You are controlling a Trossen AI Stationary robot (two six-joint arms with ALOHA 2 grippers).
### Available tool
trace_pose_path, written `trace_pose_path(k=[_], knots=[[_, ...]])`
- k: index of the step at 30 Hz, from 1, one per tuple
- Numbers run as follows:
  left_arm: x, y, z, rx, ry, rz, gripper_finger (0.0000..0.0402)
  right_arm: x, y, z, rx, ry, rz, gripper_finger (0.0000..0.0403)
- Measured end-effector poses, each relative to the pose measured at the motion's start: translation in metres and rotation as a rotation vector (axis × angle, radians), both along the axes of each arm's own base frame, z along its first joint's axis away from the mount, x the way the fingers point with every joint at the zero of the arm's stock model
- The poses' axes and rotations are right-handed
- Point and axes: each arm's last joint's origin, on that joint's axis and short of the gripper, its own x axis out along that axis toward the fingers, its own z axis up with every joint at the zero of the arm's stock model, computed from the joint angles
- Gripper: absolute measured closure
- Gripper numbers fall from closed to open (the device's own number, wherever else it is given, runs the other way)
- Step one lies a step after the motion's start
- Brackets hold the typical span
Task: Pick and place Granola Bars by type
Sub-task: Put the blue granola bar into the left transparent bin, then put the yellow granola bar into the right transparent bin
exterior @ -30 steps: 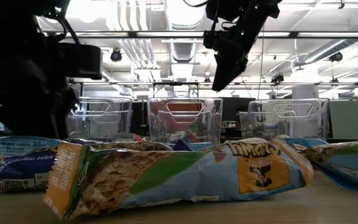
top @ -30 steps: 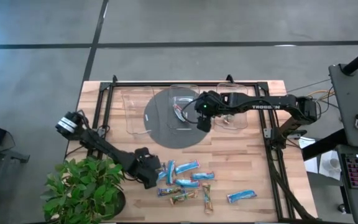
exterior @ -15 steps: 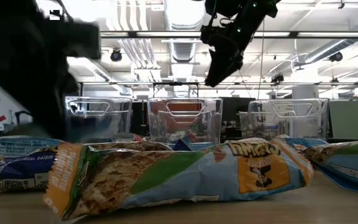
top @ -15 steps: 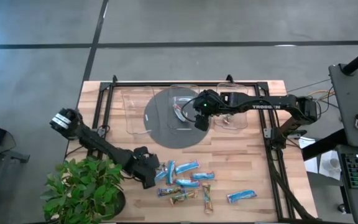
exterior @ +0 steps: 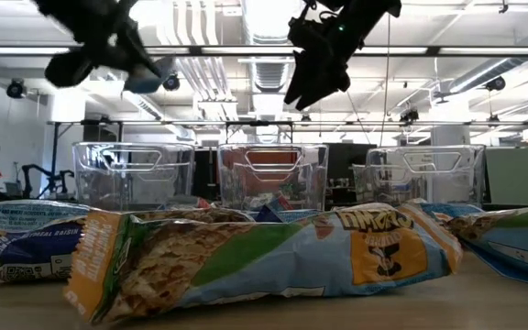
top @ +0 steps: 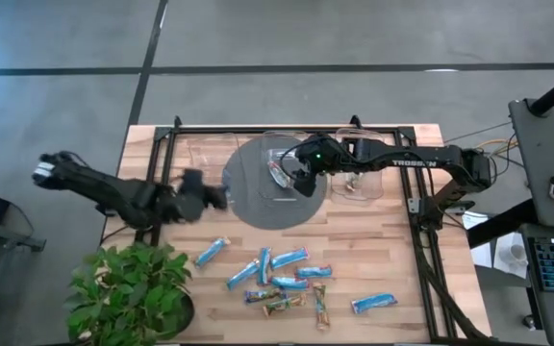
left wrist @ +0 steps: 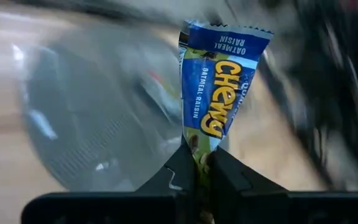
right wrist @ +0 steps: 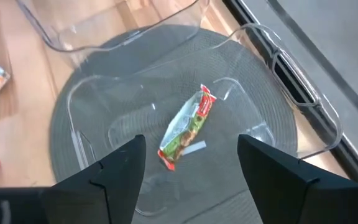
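Note:
My left gripper (top: 203, 192) is in the air by the near side of the left clear bin (top: 210, 163). It is shut on a blue "Chewy" granola bar (left wrist: 219, 87). My right gripper (right wrist: 191, 158) is open and empty above the middle bin (top: 279, 165), and it also shows in the high view (top: 302, 180). A red-and-green bar (right wrist: 188, 127) lies flat on that bin's floor. Several blue, brown and multicoloured bars (top: 277, 279) lie flat on the table near its front edge. One blue bar (top: 210, 252) lies apart to their left and one (top: 373, 303) to their right. My left gripper pinches the blue bar by one end of its wrapper (left wrist: 199, 149) between its two fingers. The rest of the bar sticks out past the fingertips, its other crimped end (left wrist: 225, 34) free. The bar is lifted clear of the table.
Three clear bins stand in a row at the far side, the right one (top: 359, 171) holding something. A grey round mat (top: 258, 207) lies under the middle bin. A potted plant (top: 133, 288) stands at the near left corner. A black frame (top: 421, 221) rims the table.
My left gripper has risen from the bars at the near edge and swung fast toward the far left bin, lifting a blue bar clear. Another blue bar has slid left out of the group. My right gripper has drifted slightly left over the middle bin.

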Motion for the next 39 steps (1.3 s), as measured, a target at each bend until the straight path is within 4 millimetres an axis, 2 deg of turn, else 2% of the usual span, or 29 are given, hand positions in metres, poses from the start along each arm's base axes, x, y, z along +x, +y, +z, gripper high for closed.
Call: trace_pose_path(k=[3,5,7,10,13,15,19,22,26,29,33,39], knots=[[-0.012,0.027,-0.015,-0.07,-0.08,0.224,0.0389,0.0,0.0,0.0,0.026,-0.013,-0.031,0.0156],[-0.014,0.043,-0.029,-0.108,-0.069,0.306,0.0382,0.0,0.0,0.0,0.035,-0.019,-0.042,0.0156],[-0.013,0.054,-0.042,-0.141,-0.035,0.294,0.0365,0.0,0.0,0.0,0.034,-0.018,-0.041,0.0157],[-0.008,0.065,-0.049,-0.143,-0.024,0.213,0.0324,0.0,0.0,0.0,0.033,-0.018,-0.043,0.0158],[-0.008,0.07,-0.047,-0.04,0.068,0.139,0.0279,0.0,0.0,0.0,0.046,-0.028,-0.076,0.0158],[-0.01,0.069,-0.039,-0.019,0.11,0.087,0.0256,0.0,0.0,0.0,0.057,-0.037,-0.103,0.0158],[-0.012,0.06,-0.009,0.042,0.167,-0.188,0.0238,0.0,0.0,0.0,0.059,-0.039,-0.108,0.0158],[-0.014,0.057,0.006,0.097,0.216,-0.263,0.0237,0.0,0.0,0.0,0.054,-0.038,-0.105,0.0158],[-0.016,0.038,0.02,0.177,0.288,-0.68,0.0236,0.0,0.0,0.0,0.035,-0.03,-0.094,0.0158],[-0.018,0.016,0.01,0.129,0.364,-0.904,0.0236,0.0,0.0,0.0,0.009,-0.019,-0.087,0.0158],[-0.019,-0.016,-0.014,0.109,0.486,-1.092,0.0236,0.0,-0.001,0.0,-0.003,-0.012,-0.08,0.0158],[-0.016,-0.048,-0.053,0.094,0.657,-1.016,0.0236,0.003,-0.002,-0.007,-0.019,0.014,-0.097,0.0158]])
